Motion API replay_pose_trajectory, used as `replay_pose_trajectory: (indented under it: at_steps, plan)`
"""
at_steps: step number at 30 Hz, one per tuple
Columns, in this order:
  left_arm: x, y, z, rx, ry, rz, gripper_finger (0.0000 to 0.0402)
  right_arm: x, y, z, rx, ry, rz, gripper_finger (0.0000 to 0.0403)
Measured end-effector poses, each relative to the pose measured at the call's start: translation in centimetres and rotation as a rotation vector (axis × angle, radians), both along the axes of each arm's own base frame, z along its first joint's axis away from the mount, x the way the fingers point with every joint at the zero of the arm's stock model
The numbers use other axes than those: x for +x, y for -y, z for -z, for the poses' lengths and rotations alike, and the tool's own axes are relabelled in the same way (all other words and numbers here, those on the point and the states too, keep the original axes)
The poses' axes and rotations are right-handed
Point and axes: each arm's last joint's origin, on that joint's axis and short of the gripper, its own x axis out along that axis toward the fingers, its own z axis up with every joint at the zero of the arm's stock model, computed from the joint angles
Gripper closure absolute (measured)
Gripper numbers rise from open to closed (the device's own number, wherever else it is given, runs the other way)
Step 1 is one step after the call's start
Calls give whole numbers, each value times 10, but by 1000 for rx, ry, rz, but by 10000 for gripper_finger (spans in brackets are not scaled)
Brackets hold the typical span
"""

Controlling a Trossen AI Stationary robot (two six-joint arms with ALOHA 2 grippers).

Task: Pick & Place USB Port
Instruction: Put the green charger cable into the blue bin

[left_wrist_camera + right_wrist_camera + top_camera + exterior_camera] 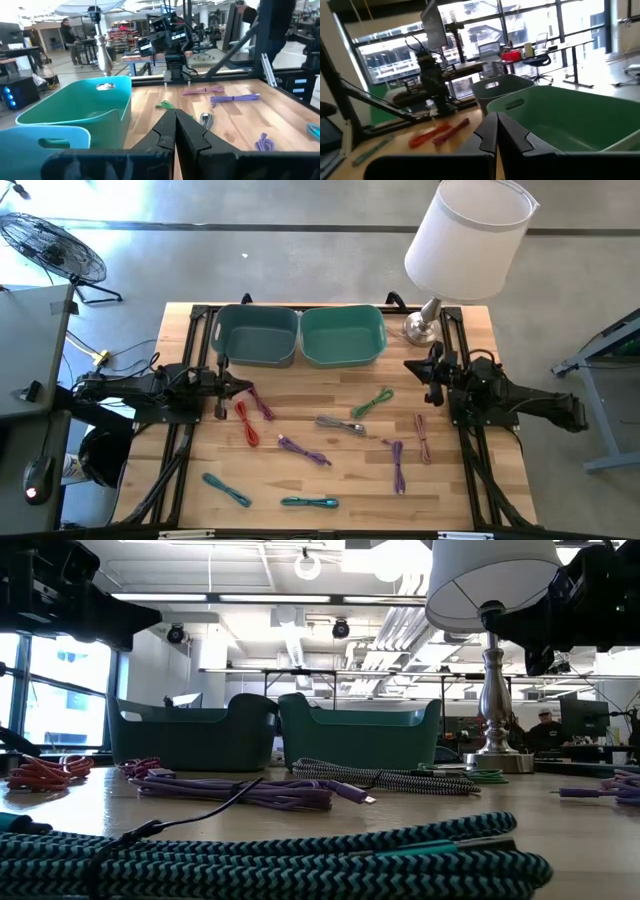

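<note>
Several bundled USB cables lie flat on the wooden table: a red one, purple ones, a green one, a grey one, a pink one and two teal ones. A blue-grey bin and a green bin stand side by side at the far edge. My left gripper hovers shut at the left side, near the red and purple cables. My right gripper hovers shut at the right side, near the green bin. In the wrist views both finger pairs are closed together and hold nothing.
A table lamp with a white shade stands on its metal base at the far right corner, close to my right arm. Black frame rails run along both table sides. A fan stands on the floor beyond the left side.
</note>
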Motion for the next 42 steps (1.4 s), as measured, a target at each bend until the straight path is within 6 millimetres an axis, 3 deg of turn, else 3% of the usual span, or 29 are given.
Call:
replay_pose_trajectory:
  at_steps: [3,5,9,11,16,21,25,31,36,42]
  plan:
    - [0,0,0,0,1,-1,401,0,0,-1,43,-6,-12,402]
    - [0,0,0,-3,2,-2,401,-2,-2,-15,20,18,-29,402]
    - [0,0,-2,-28,16,-1,401,-10,-7,-71,-131,95,-63,393]
    - [-1,0,-6,-23,24,-1,401,-13,-10,-102,-211,52,-76,384]
    - [-3,0,-16,-4,48,-2,401,-4,-15,-178,-254,-240,-121,352]
    - [-4,0,-18,-13,53,25,401,31,-17,-217,-192,-736,-179,317]
    - [-4,1,-16,-104,33,38,390,67,-20,-218,-141,-1110,-222,293]
    - [-4,2,-17,-197,40,92,341,117,-30,-197,-151,-1336,-370,265]
    - [-5,3,-26,-124,125,128,305,142,-33,-158,-214,-1507,-460,242]
    - [-6,3,-29,-64,151,122,292,158,-34,-106,-335,-1577,-579,227]
